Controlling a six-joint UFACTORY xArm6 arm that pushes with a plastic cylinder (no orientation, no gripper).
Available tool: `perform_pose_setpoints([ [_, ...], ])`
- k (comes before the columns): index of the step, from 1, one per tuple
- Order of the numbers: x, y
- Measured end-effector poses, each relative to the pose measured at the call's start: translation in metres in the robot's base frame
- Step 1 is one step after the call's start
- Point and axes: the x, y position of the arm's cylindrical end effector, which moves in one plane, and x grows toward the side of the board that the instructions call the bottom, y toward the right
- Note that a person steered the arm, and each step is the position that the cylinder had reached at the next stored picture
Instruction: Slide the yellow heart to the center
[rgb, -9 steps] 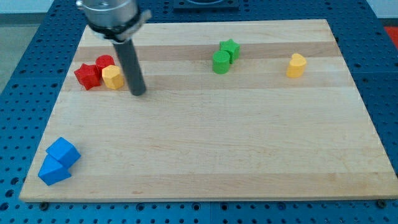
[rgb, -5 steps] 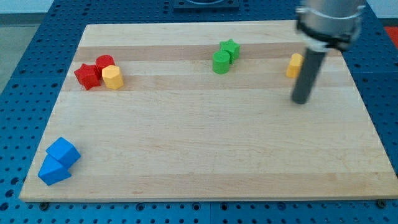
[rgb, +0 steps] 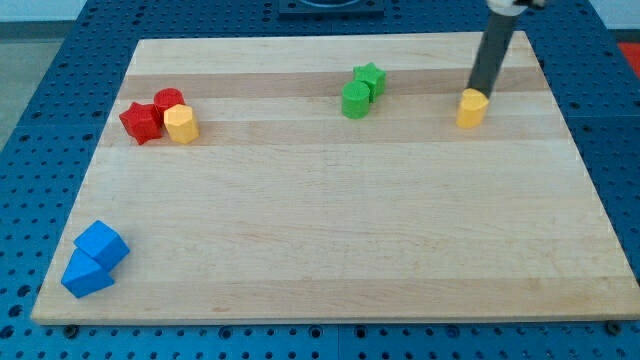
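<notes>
The yellow heart (rgb: 471, 108) sits on the wooden board (rgb: 330, 230) at the upper right. My tip (rgb: 480, 91) is at the heart's upper edge, just above and slightly right of it, touching or nearly touching. The dark rod rises from there toward the view's top.
A green star (rgb: 370, 77) and a green cylinder-like block (rgb: 355, 100) sit together at top centre. A red star (rgb: 141, 122), a red block (rgb: 168, 101) and a yellow hexagon block (rgb: 181, 124) cluster at upper left. Two blue blocks (rgb: 94, 259) lie at lower left.
My tip crossed from the left cluster to the right side, then moved up behind the yellow heart. The heart has shifted slightly down and left.
</notes>
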Motion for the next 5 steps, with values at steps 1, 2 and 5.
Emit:
perform_pose_setpoints([
  [1, 0.026, -0.022],
  [2, 0.051, -0.043],
  [5, 0.034, -0.031],
])
